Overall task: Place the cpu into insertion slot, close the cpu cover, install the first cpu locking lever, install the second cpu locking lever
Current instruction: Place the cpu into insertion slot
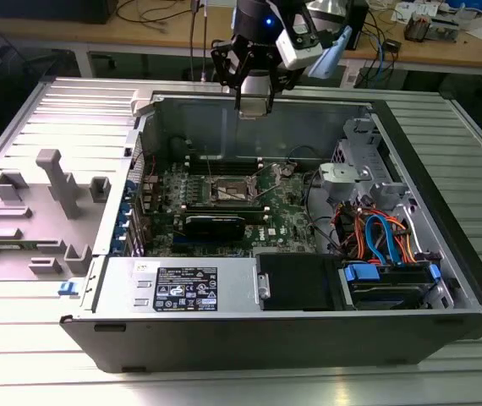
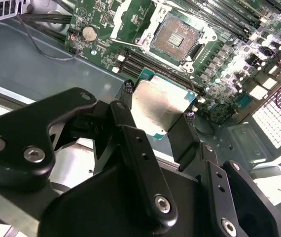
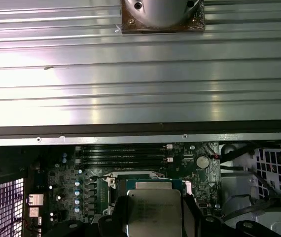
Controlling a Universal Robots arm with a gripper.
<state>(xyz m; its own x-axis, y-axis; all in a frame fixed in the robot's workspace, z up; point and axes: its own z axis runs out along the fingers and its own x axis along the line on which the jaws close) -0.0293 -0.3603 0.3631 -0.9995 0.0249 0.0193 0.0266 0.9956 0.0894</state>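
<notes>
Black gripper [image 2: 158, 102] linkage crowds the foreground of the second wrist view. It is clamped on two opposite edges of the cpu [image 2: 166, 106], holding the chip flat with its dull silver top facing the camera. Beyond it, on the green motherboard [image 2: 219, 59], sits the insertion slot [image 2: 174, 37]. Its dark field of contacts is bare and nothing is seated in it, and the chip is up in the air, well apart from it. In the exterior view the gripper hangs high over the far wall of the open computer case [image 1: 224, 292] (which rests on the ribbed metal bench [image 1: 224, 391]), not down at the board. The silvery cpu cover [image 2: 125, 17] looks swung back beside the slot, though I cannot tell its exact angle. I judge the first step to be in hand: bringing the chip to the socket, with the cover and both levers opened but not yet closed again. Seating it calls for squaring the chip's edges to the slot's rim and lowering it level, without dragging it across the contacts
</notes>
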